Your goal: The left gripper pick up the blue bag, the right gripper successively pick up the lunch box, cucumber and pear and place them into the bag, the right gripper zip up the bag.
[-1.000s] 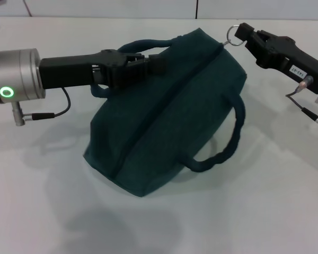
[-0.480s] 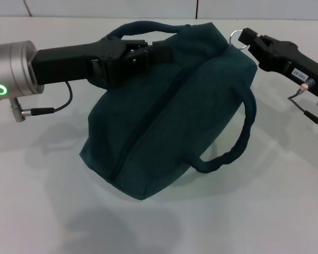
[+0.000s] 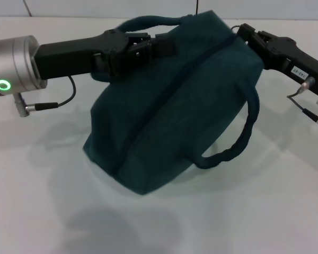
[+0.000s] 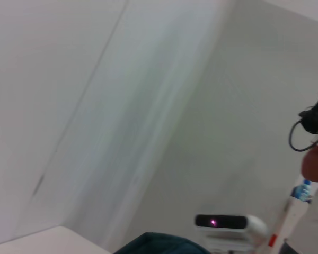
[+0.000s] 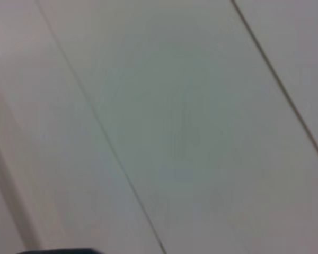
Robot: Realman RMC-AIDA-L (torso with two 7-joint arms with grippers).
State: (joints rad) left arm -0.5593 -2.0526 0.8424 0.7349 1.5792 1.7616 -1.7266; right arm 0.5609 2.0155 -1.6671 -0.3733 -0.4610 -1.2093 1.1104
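A lab: bare white table (image 3: 37, 201), plain panelled wall (image 4: 95, 106), mounted camera (image 4: 228, 225).

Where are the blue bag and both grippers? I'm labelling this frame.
blue bag (image 3: 169, 116), head view, on its side panel.
left gripper (image 3: 151, 46), head view, fingertips at the bag's handle.
right gripper (image 3: 243, 33), head view, fingertips at the bag's end.

The left gripper (image 3: 148, 46) reaches in level from the left on a long black arm behind a silver wrist cuff (image 3: 13, 66) with a lit green ring, its fingers clamped on the bag's handle. The right gripper (image 3: 243, 32) slants down from the right, its tip partly hidden.
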